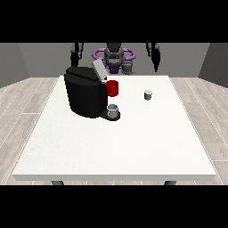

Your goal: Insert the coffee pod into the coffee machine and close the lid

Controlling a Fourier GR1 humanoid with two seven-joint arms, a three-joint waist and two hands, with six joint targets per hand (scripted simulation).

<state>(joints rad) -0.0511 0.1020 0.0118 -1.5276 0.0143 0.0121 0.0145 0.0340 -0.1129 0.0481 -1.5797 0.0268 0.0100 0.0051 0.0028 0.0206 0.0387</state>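
Observation:
The black coffee machine [85, 92] stands left of the table's middle, with its grey lid [99, 70] tilted up and open. A red part [112, 88] shows at its front, and a grey cup [113, 111] sits on its drip tray below. The small grey-white coffee pod [148, 94] stands on the table to the right of the machine, apart from it. The hand at the view's left [76, 60] and the hand at the view's right [155, 62] hang by the robot's sides behind the far table edge, well away from both pod and machine. Neither holds anything.
The white table [116, 147] stretches wide toward the camera in front of the machine and pod. The robot's own purple-and-grey body shows beyond the far edge. Wooden floor surrounds the table.

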